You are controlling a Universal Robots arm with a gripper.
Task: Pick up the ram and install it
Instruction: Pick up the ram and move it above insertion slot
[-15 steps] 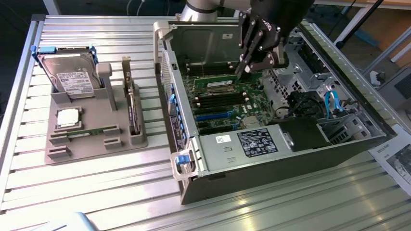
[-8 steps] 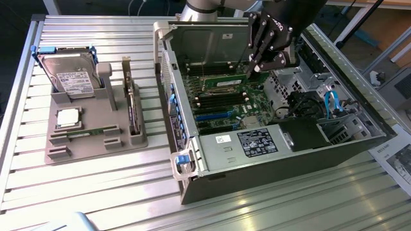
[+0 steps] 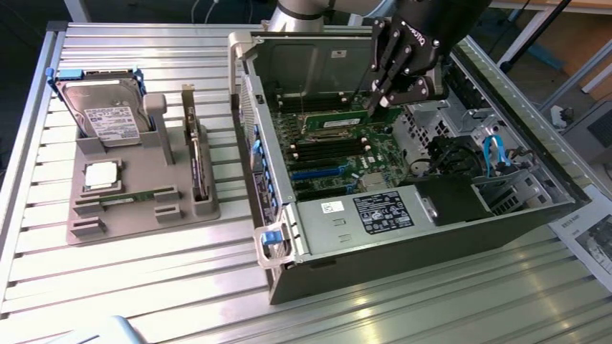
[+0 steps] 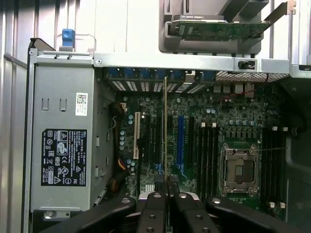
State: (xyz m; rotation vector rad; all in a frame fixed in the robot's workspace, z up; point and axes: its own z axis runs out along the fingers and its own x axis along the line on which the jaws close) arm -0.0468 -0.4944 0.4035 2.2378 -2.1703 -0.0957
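**Ram gripped over the open case, not yet seated**

The pincer (image 4: 166, 183) was closed narrow on the ram (image 4: 166, 131), 1 stick held edge-on above the motherboard (image 4: 214, 111) inside the case (image 3: 287, 240) on the bench (image 3: 383, 308). A 2nd like stick (image 3: 134, 195) lay in the grey holder (image 3: 182, 215). Whether the held edge sat square over a memory slot (image 4: 206, 150) could not be told. Judged risks (none observed): a tilted or off-line descent could jam the connector, strain the slot clips, or make the thin board slip in the grip.
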